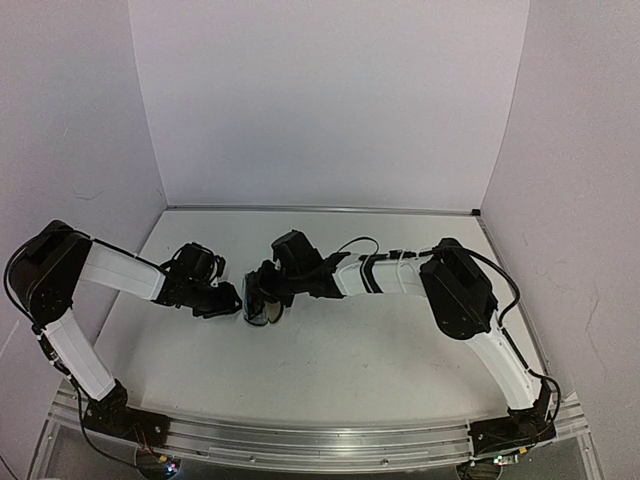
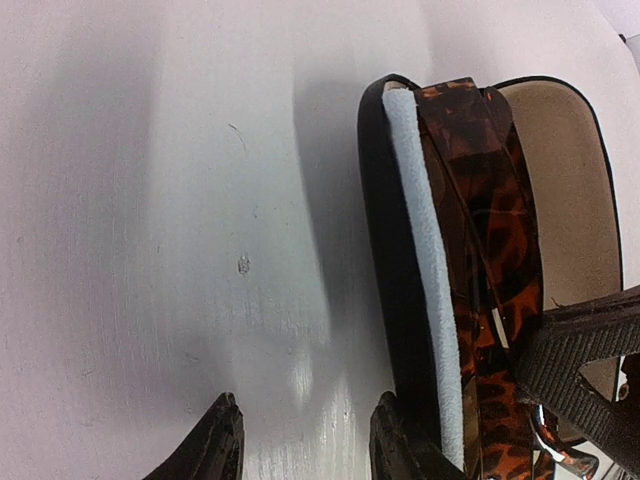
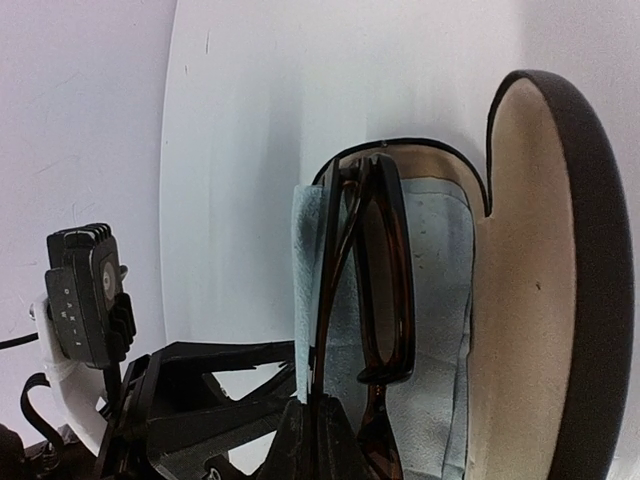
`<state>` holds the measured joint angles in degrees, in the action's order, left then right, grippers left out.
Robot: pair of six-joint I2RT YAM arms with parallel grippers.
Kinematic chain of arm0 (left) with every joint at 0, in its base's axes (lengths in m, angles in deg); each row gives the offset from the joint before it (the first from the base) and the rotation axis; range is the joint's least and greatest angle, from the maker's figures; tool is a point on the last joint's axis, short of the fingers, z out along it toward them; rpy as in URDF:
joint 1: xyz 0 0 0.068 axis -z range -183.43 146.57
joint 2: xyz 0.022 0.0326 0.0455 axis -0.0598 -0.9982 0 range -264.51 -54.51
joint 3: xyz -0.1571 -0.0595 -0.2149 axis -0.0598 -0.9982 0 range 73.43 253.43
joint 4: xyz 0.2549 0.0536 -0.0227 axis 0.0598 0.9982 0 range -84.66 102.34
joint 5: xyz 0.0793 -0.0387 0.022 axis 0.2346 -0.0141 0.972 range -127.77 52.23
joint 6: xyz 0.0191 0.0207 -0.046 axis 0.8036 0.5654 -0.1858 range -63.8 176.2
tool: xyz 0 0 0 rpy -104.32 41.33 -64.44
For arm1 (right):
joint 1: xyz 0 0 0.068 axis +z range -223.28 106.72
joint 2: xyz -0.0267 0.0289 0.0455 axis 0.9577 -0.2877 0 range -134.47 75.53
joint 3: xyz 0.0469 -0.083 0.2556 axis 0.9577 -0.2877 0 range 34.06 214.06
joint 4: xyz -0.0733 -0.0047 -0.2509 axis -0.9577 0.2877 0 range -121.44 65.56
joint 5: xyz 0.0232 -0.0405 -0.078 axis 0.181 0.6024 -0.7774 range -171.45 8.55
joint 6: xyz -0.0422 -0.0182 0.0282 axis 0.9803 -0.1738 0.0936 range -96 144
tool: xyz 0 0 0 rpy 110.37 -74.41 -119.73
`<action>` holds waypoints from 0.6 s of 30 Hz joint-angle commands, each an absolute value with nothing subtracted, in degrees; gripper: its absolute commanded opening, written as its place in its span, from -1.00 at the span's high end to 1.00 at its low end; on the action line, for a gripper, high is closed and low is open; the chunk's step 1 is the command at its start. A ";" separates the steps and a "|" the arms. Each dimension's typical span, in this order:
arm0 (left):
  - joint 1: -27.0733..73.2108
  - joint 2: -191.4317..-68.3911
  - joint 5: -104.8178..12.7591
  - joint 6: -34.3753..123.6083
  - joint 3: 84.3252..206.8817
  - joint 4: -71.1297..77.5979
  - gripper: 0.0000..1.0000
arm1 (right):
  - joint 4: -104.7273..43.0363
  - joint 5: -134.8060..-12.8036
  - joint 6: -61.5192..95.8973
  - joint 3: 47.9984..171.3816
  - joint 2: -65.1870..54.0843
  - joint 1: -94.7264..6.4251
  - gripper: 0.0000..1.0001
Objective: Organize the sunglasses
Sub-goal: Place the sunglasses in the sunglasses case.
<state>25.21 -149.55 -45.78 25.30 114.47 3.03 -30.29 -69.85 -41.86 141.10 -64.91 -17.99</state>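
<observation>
The right hand (image 3: 318, 435) is closed on the sunglasses (image 3: 398, 260), its fingers pinched on the frame at the end nearest the wrist. The folded pair stands on edge and runs straight away from the hand, its far end reaching toward the rounded tip of the case (image 3: 590, 250). The frame is mottled brown and black, and the lenses are dark.

Just beneath the sunglasses, a light blue cloth (image 3: 440, 260) lies in the lower half of the case and shows on both sides of the frame. I cannot tell whether the sunglasses rest on the cloth or hang just above it. Beyond the cloth, on the far side from the other arm, the lid of the case stands open with its tan lining turned toward the sunglasses.

The left hand (image 2: 305, 440) is partly open and grips nothing; bare surface (image 2: 150, 200) shows in the gap between its fingers. One finger sits right up against the black outer wall of the case, on the side away from the lid. The other finger is over the white surface, apart from the case. Past the fingertips, the case wall, the cloth's edge and the sunglasses lie side by side.
</observation>
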 commanded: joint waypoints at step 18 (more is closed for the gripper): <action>24.54 -151.67 -48.40 26.58 115.74 0.86 0.11 | -20.44 -73.52 -36.63 151.50 -69.57 -16.56 0.27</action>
<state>24.69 -150.62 -46.92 26.18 115.04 1.92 -22.82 -71.93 -38.12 147.88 -68.61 -17.73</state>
